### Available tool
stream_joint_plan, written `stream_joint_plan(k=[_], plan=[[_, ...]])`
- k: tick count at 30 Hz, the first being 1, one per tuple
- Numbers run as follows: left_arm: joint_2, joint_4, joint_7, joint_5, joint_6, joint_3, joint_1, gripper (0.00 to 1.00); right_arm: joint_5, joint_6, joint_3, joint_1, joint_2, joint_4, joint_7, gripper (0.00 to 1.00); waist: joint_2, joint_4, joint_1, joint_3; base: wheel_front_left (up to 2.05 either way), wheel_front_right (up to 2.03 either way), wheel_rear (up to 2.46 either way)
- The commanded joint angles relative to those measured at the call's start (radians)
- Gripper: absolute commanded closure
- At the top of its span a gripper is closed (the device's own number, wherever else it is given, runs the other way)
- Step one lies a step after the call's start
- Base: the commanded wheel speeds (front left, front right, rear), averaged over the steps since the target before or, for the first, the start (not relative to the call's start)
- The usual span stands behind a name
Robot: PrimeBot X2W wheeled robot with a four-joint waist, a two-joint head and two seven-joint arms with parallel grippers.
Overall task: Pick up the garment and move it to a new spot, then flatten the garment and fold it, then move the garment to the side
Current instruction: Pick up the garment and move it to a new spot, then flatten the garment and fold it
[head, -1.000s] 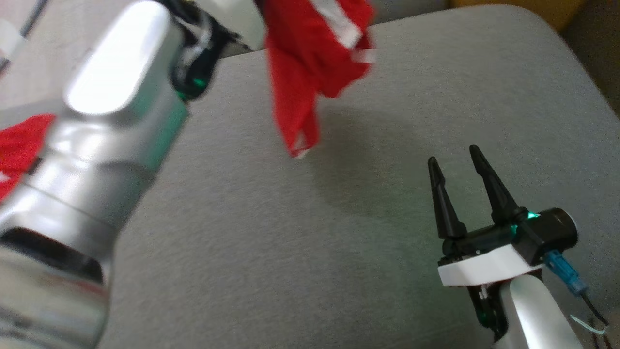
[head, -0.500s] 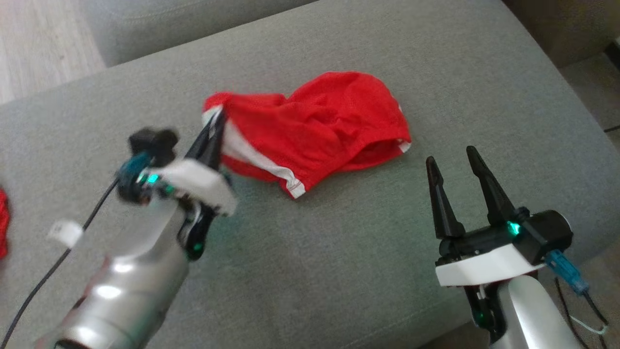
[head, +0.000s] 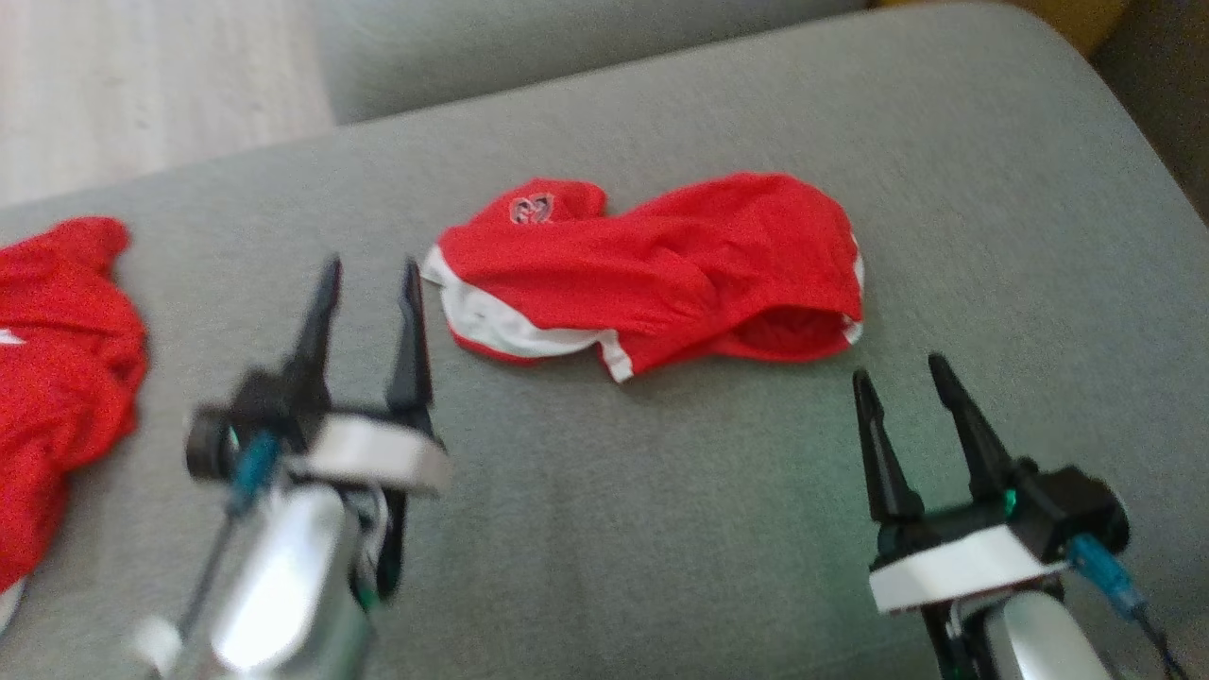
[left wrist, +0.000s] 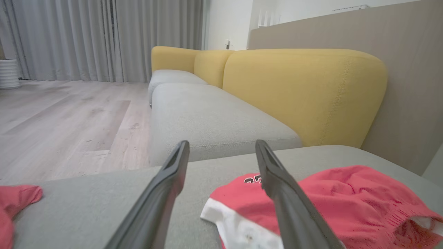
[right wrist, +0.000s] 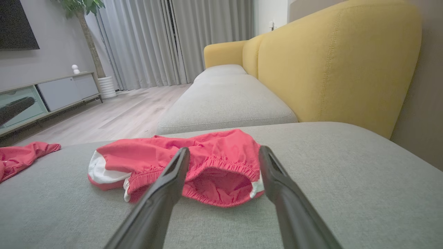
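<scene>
You've got a grey seat cushion (head: 661,510) carrying two items. The red shorts (head: 661,274), white-trimmed, lie crumpled near its middle, with the waistband end to the right. A second red garment (head: 57,359) is bunched at the left edge, well apart.

**Left gripper lets go of the garment**

The left gripper (head: 370,269), clamped on the cloth half a second ago, now has its fingers spread and clear of it. The red garment (head: 652,274), which hung in the air from that gripper a second ago, now lies crumpled on the sofa cushion (head: 661,529), just ahead and to the right of the fingertips.
</scene>
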Motion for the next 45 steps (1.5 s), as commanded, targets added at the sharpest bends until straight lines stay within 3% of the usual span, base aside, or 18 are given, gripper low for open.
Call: stream_joint_plan(k=[1,11,19,45], plan=[[-0.019,-0.094,-0.008,0.070,0.021,0.080,0.065,0.00,-0.008,-0.001,0.012,0.016,0.001,-0.014,-0.002,0.00,-0.0001,0.081,0.0000,-0.087,0.00,0.00,0.00],[-0.091,-0.307,-0.008,0.208,0.070,0.214,0.386,0.00,-0.011,-0.001,-0.019,0.099,0.001,0.013,-0.002,0.00,-0.0001,0.210,0.0000,-0.193,0.00,0.00,0.00],[-0.103,-0.478,-0.008,0.293,0.050,0.176,0.610,0.00,-0.023,-0.001,-0.030,0.188,0.001,0.005,-0.002,0.00,-0.0001,0.262,0.0000,-0.232,0.00,0.00,0.00],[-0.104,-0.420,-0.008,0.311,0.054,0.168,0.651,0.00,-0.011,-0.001,-0.052,0.202,0.001,0.013,-0.002,0.00,-0.0001,0.258,0.0000,-0.221,0.00,0.00,0.00]])
